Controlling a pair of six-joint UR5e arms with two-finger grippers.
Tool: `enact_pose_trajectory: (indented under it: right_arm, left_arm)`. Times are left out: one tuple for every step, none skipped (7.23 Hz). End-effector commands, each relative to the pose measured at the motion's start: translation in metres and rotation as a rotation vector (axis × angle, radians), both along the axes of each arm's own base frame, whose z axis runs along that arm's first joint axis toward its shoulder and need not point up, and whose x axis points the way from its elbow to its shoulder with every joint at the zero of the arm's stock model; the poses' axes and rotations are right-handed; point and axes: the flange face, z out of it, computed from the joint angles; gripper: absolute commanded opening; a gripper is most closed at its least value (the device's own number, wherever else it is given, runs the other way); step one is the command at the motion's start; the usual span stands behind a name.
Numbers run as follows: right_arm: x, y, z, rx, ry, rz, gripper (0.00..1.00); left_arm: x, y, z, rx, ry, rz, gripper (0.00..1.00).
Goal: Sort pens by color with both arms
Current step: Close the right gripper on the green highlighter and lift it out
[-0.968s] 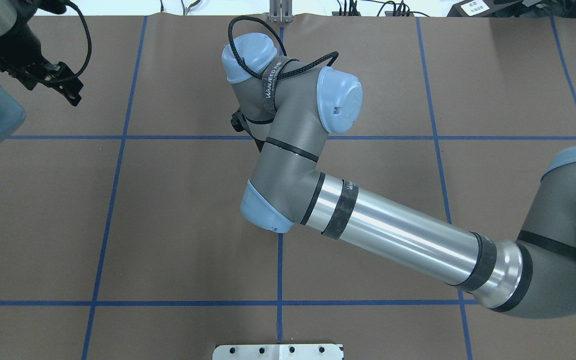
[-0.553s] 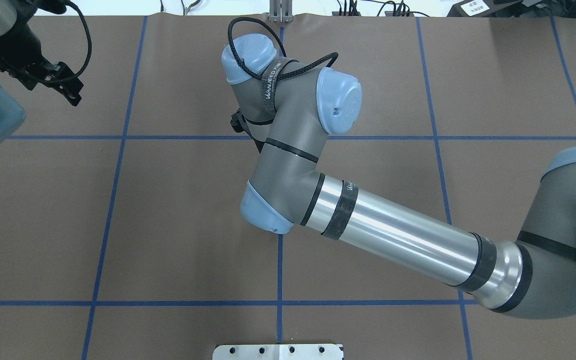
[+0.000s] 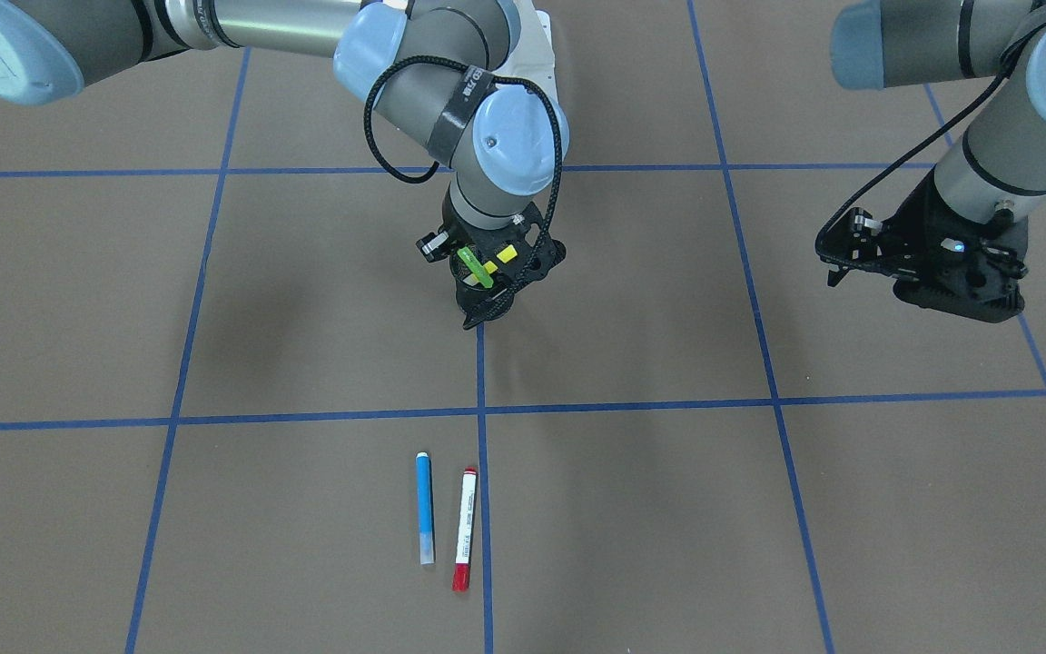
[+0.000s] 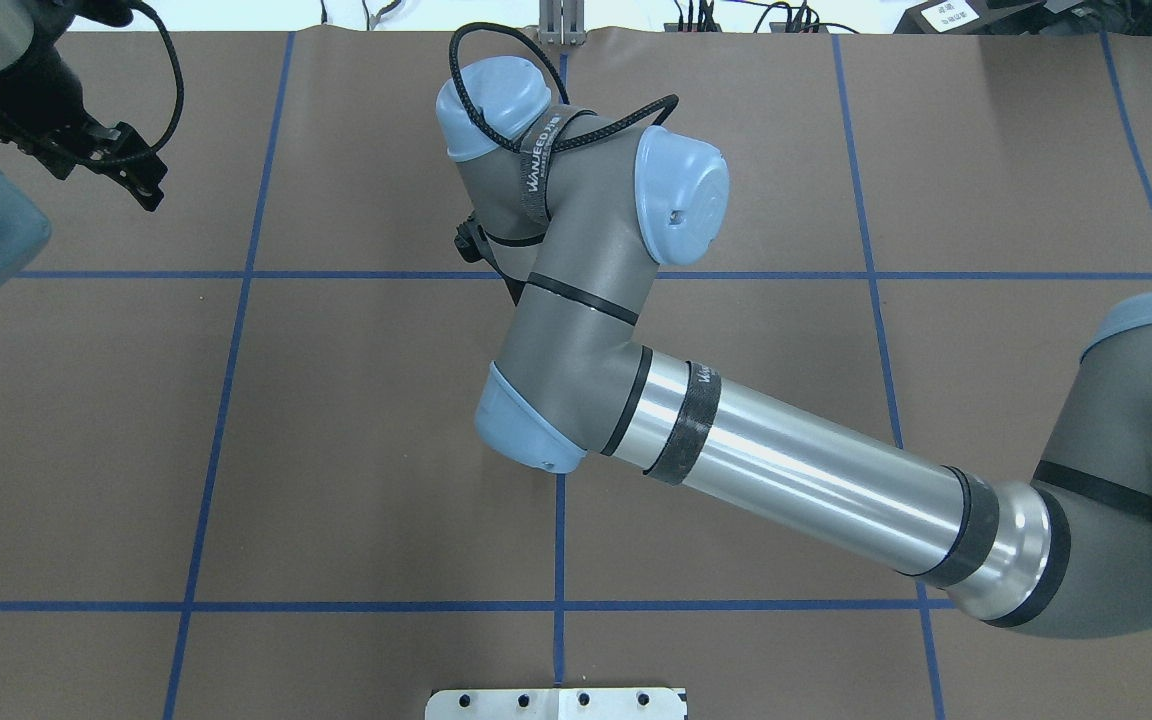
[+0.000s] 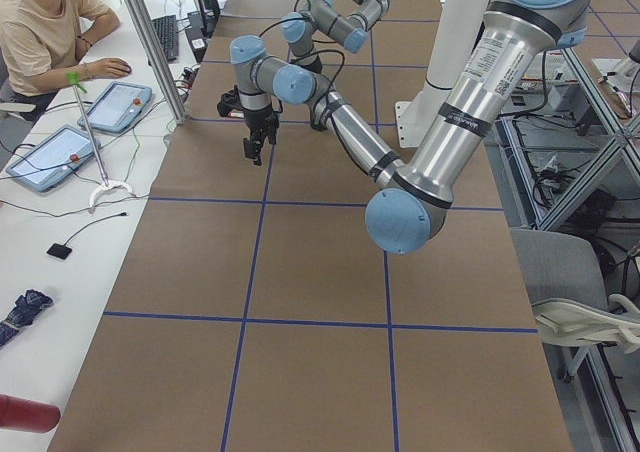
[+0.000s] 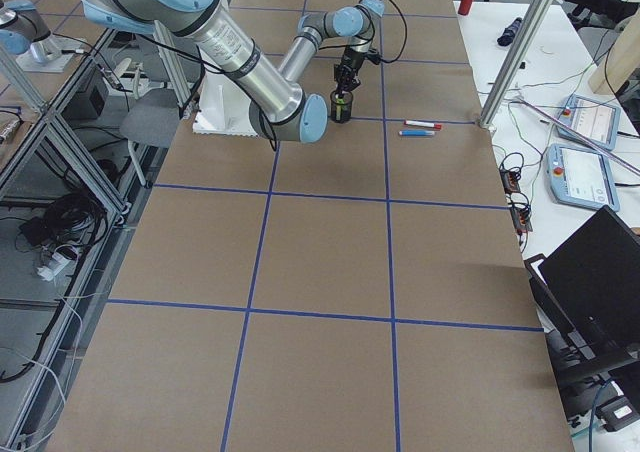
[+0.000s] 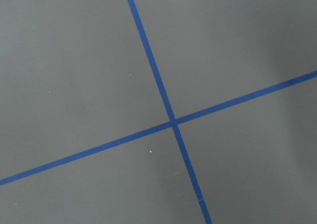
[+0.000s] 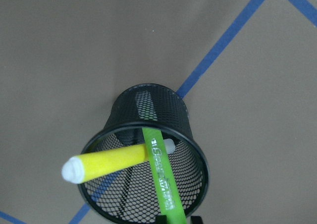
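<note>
My right gripper (image 3: 485, 277) hangs over a black mesh cup (image 8: 148, 110) near the table's middle. It is shut on a green pen (image 8: 163, 179) that slants up out of the cup. A yellow pen (image 8: 109, 163) with a pale cap leans in the same cup. In the front view the green pen (image 3: 476, 269) and the yellow pen (image 3: 507, 254) show inside the gripper. A blue pen (image 3: 424, 520) and a white pen with red ends (image 3: 464, 529) lie side by side on the table, apart from the cup. My left gripper (image 3: 954, 295) hovers empty and looks open, far to the side.
The brown table cover (image 4: 336, 450) carries a grid of blue tape lines (image 4: 226, 400). The right arm's forearm (image 4: 796, 480) spans the middle. An operator (image 5: 45, 32) sits at a side desk with tablets.
The right arm's wrist has shifted slightly left and seems a little higher. The left arm has not moved.
</note>
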Motion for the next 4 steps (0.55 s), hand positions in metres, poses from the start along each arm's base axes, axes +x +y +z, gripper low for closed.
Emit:
enact_pose_trajectory:
  right_arm:
    - [0.024, 0.014, -0.022, 0.011, -0.007, -0.014, 0.03]
    - [0.036, 0.018, -0.031, 0.014, -0.015, -0.009, 0.0]
    - [0.062, 0.015, -0.044, 0.015, -0.027, 0.015, 0.0]
    - [0.083, 0.013, -0.052, 0.011, -0.023, 0.034, 0.0]
  left_arm:
    - [-0.002, 0.004, -0.008, 0.007, 0.011, -0.011, 1.0]
    - [-0.003, 0.005, -0.01, 0.01, 0.014, -0.011, 1.0]
    - [-0.002, 0.006, -0.011, 0.006, 0.023, -0.006, 1.0]
    - [-0.002, 0.008, -0.014, 0.007, 0.028, -0.008, 1.0]
